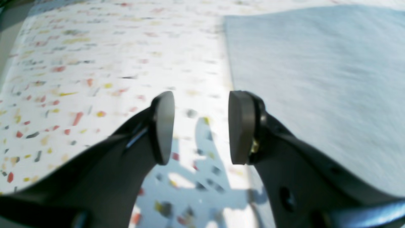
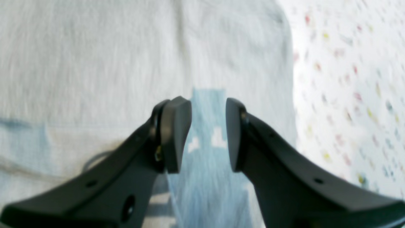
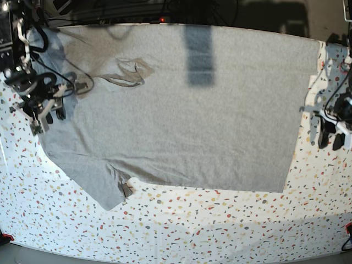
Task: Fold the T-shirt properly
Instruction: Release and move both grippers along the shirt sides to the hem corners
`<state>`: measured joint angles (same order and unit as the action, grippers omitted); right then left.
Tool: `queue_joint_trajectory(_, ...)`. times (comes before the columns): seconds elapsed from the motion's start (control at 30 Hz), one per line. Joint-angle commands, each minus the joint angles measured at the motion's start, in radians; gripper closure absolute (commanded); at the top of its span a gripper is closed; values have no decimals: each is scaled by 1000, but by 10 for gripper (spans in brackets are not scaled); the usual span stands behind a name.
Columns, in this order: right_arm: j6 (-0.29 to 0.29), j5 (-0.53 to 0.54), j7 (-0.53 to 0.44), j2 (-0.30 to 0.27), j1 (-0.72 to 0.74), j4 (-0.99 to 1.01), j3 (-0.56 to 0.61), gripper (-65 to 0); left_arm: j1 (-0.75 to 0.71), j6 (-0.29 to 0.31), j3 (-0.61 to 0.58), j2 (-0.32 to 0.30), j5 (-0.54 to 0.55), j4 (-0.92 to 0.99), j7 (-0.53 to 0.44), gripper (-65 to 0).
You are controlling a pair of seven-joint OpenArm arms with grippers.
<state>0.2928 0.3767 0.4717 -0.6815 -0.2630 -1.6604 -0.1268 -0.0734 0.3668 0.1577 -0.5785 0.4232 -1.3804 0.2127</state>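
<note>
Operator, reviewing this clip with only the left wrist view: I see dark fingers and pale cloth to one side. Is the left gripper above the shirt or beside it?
Observer: Beside it. In the base view the left gripper is just past the T-shirt's straight hem end.

Operator: And the right gripper?

Observer: The right wrist view shows its fingers apart, with grey cloth behind them and no fabric pinched between.

Operator: Has the shirt been folded into a neat packet?

Observer: No. The base view shows it spread wide, one sleeve jutting toward the near edge.
</note>
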Motion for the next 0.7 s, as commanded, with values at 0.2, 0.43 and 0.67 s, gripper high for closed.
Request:
queue_joint_trajectory(0.2,-8,1,-14,-21,330,238,186,-227,293,0,-115,47,5,317,-21,-269)
queue_joint_trajectory(0.43,6,-4,-1,12,573,496,299,-227,576,3,-187,110,-22,635,-29,-269)
queue_joint_trajectory(0.67,130,-2,56,59,714,661,298,-227,799,56,-207,203,-201,1002,-119,-269)
